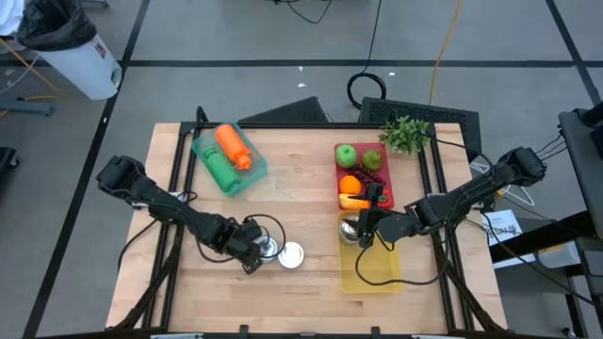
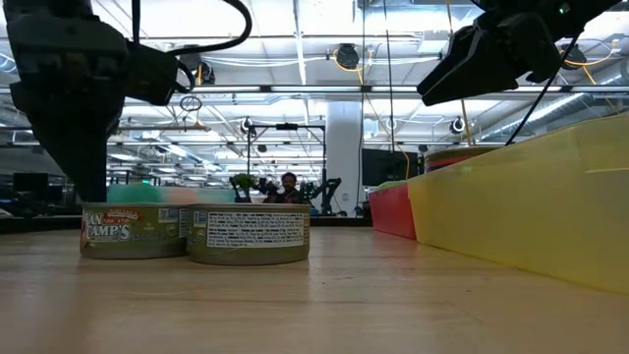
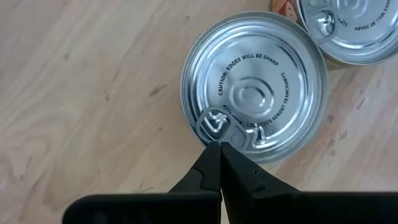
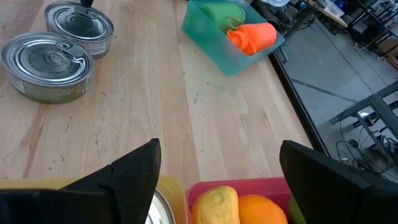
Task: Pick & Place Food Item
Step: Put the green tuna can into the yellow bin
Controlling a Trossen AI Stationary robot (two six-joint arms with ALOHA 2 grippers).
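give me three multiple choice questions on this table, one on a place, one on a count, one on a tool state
1. Where is the left tool?
A. over a can's rim
B. in the red bin
C. over the teal bin

2. How many cans stand on the bare wood?
A. one
B. two
C. four

3. How is the right tool?
A. shut on an orange
B. open, empty
C. shut, empty

Answers: 1 A, its closed tips sit by the pull tab; 2 B, second can beside the first; 3 B, fingers wide apart above the red bin.

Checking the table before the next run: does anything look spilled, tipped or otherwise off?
Nothing stands out. Both cans stand upright on the table, and the fruit sits inside the red bin. The left hand is shut over one can.
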